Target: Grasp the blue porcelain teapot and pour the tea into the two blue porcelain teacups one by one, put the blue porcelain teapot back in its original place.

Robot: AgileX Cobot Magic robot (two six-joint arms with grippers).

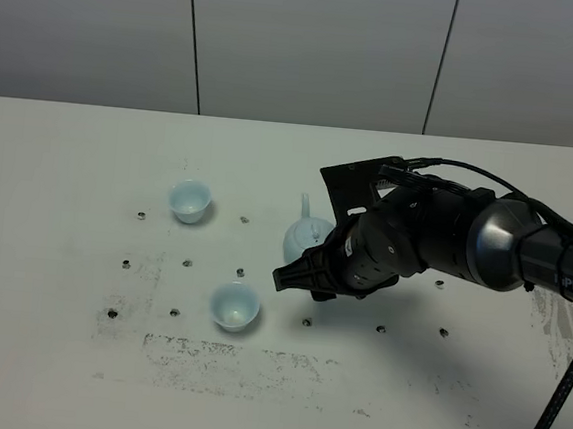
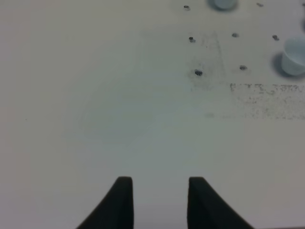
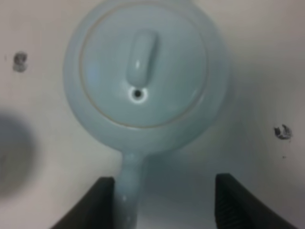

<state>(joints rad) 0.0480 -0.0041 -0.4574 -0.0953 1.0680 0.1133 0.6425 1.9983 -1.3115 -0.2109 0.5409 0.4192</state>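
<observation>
Blue teapot (image 3: 143, 71) lies just ahead of the right hand (image 3: 164, 200), not yet grasped, fingers spread.

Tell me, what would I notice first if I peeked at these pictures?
Probably the big black right gripper stretching in over the white table, right in front of the blue porcelain teapot. In its wrist view the gripper is open, with the teapot's handle between its fingers. Next come two little blue teacups, one farther back on the left and one nearer the front.
</observation>
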